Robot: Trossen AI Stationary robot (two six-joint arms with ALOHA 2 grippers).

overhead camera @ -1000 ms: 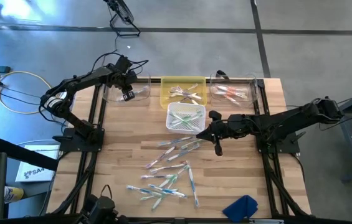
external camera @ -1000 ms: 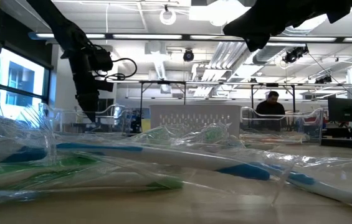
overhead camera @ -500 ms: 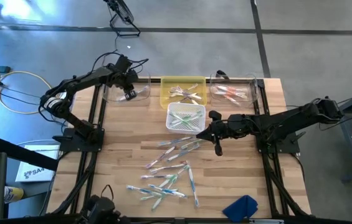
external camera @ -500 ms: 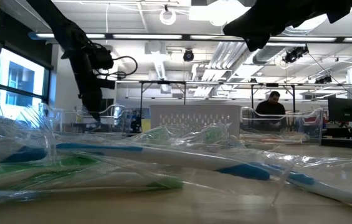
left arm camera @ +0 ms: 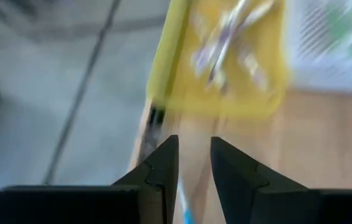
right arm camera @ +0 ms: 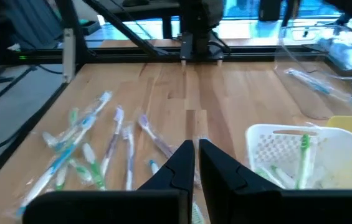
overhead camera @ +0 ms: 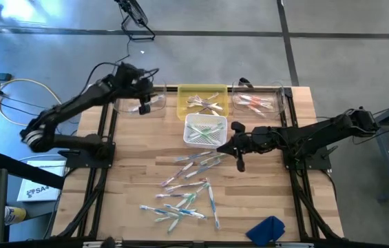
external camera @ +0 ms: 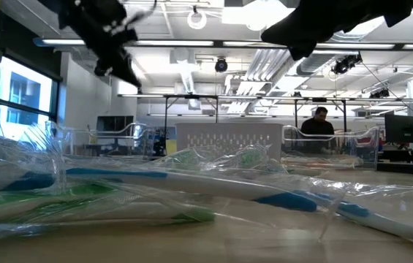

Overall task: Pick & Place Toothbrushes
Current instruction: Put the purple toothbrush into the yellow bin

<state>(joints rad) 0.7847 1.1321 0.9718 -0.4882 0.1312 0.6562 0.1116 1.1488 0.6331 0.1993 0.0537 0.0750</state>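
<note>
Several toothbrushes (overhead camera: pixel 187 193) lie loose on the wooden table's middle and near part; they also fill the foreground of the low view (external camera: pixel 191 183). More lie in the yellow tray (overhead camera: pixel 182 110), the white basket (overhead camera: pixel 188 139) and two clear bins at the far edge. My left gripper (overhead camera: pixel 144 107) hangs above the left clear bin (overhead camera: pixel 127 107), slanting down, open by a narrow gap (left arm camera: pixel 194 140) with nothing between its fingertips. A blue-white toothbrush (right arm camera: pixel 313 81) lies in that bin. My right gripper (overhead camera: pixel 241 164) hovers shut (right arm camera: pixel 196 144) beside the white basket, above the loose toothbrushes.
A blue cloth (overhead camera: pixel 266 229) lies at the near right corner. The right clear bin (overhead camera: pixel 275 110) holds red-accented brushes. Black frame rails run along the table's left and right sides (overhead camera: pixel 104 158). A person (external camera: pixel 319 120) sits in the room beyond the table.
My left gripper has risen from inside the left clear bin to well above it and has tipped from pointing steeply down to a shallower slant, while its arm swung outward. My right arm has kept still.
</note>
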